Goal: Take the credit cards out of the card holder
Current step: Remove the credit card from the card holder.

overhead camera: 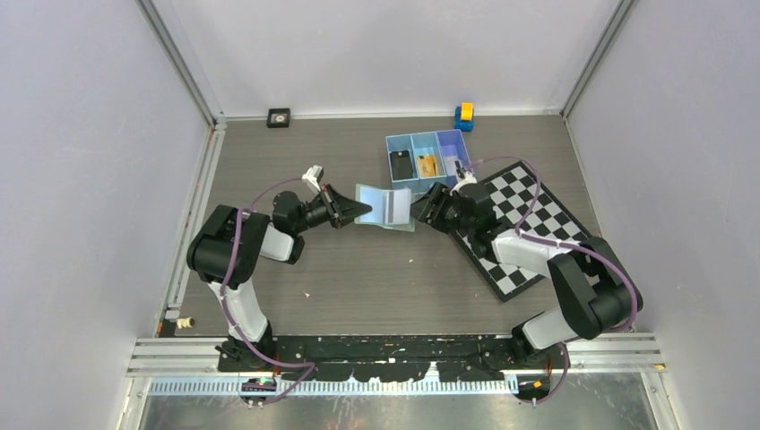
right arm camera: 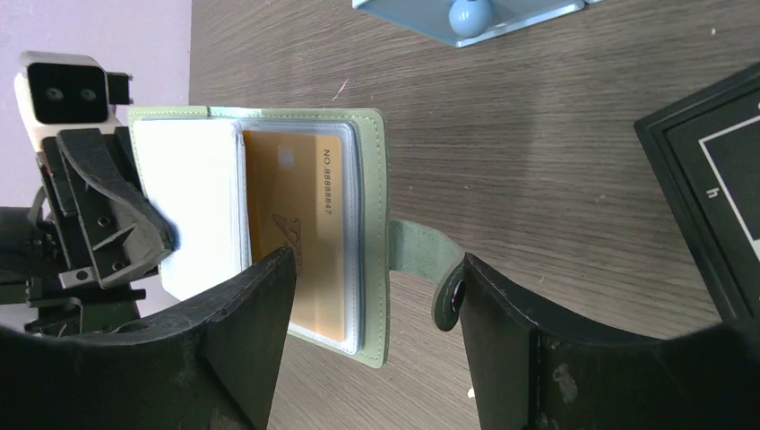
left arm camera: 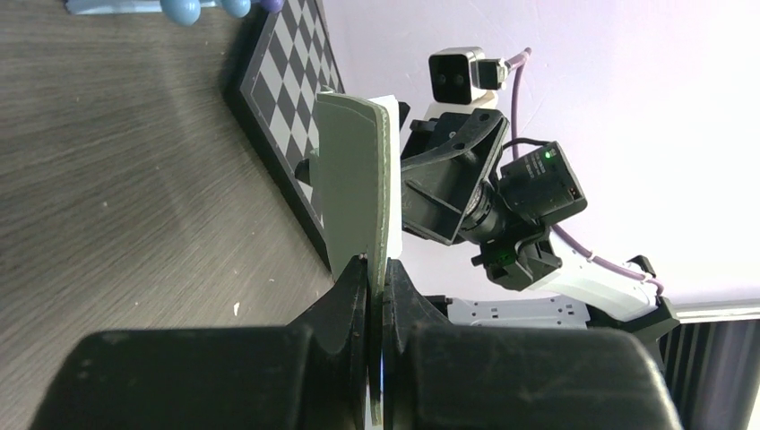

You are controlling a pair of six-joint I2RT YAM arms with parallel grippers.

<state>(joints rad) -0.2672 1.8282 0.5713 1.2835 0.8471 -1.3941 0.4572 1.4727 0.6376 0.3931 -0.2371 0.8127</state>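
The sage-green card holder hangs open above the table between the two arms. My left gripper is shut on its left flap, which shows edge-on in the left wrist view. In the right wrist view the card holder shows a gold-orange credit card in a clear sleeve, next to a white page. My right gripper is open, its fingers straddling the holder's lower edge. The side tab curls against the right finger. A black card and an orange card lie in the tray.
The blue three-compartment tray stands just behind the grippers. A checkerboard lies under the right arm. A yellow and blue toy and a small black square object sit by the back wall.
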